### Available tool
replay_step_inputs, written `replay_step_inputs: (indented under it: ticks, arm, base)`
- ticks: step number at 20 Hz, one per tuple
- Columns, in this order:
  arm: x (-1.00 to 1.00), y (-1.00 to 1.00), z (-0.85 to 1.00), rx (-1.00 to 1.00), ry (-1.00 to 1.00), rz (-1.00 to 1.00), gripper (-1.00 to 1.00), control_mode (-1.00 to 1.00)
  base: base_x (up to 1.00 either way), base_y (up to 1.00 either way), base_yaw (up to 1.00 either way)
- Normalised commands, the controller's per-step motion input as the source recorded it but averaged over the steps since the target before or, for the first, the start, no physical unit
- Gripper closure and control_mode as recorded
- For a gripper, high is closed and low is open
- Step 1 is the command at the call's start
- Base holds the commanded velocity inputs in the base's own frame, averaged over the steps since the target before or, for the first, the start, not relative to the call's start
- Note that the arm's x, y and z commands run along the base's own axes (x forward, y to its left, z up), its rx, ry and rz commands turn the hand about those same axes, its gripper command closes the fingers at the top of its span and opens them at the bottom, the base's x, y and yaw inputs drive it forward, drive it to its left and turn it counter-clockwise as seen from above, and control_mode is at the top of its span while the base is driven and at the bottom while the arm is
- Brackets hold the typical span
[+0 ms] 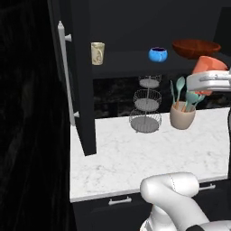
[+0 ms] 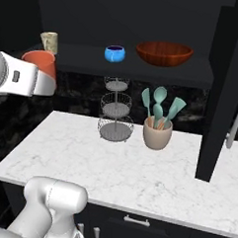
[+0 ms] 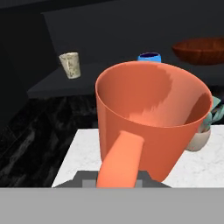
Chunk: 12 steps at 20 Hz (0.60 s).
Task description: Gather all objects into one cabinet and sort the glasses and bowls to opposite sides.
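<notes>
- The orange-red cup (image 3: 151, 120) sits right in front of the end effector (image 1: 208, 82), held up in the air above the worktop (image 1: 135, 158) and out in front of the cabinet shelf (image 2: 143, 68); the hand view looks straight into its open mouth.
- The fingertips are hidden behind the cup, so I cannot tell for sure how the jaws stand, though the cup hangs clear of any surface and right against the hand.
- In the left base view the orange-red cup (image 1: 208, 64) is tilted, just below and in front of the red-brown bowl (image 1: 196, 47).
- In the right base view the cup (image 2: 41, 62) lies just below the beige cup (image 2: 49, 41) and well to the left of the shelf's bowls.
- The beige cup (image 1: 97, 53) stands upright on the shelf toward its left end, well apart from the blue bowl (image 1: 158, 54).
- The blue bowl (image 2: 115, 53) rests on the shelf near its middle, just left of the red-brown bowl (image 2: 164, 53), the two close but not touching.
- The red-brown bowl takes up the right part of the shelf.
- The cabinet door (image 1: 76, 76) stands open to the left of the shelf, with its long pale bar handle (image 1: 65, 72) facing outward.
- Below the shelf, on the worktop, a three-tier wire basket stand (image 2: 115, 111) stands under the blue bowl.
- A beige pot of teal utensils (image 2: 158, 128) stands just right of the basket stand, under the red-brown bowl.
</notes>
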Motion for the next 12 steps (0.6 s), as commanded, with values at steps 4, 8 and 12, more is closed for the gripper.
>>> replay_step_inputs:
  ticks: [4, 8, 12]
  arm:
    - [0.61, 0.64, -0.58, 0.0, 0.06, 0.13, 1.0, -1.0]
    - [0.61, 0.27, -0.27, 0.04, 0.06, 0.08, 1.0, -1.0]
    - [0.77, 0.34, -0.11, 0.03, -0.06, 0.05, 1.0, -1.0]
  base:
    - [0.0, 0.0, 0.0]
    - [0.0, 0.0, 0.0]
    - [0.0, 0.0, 0.0]
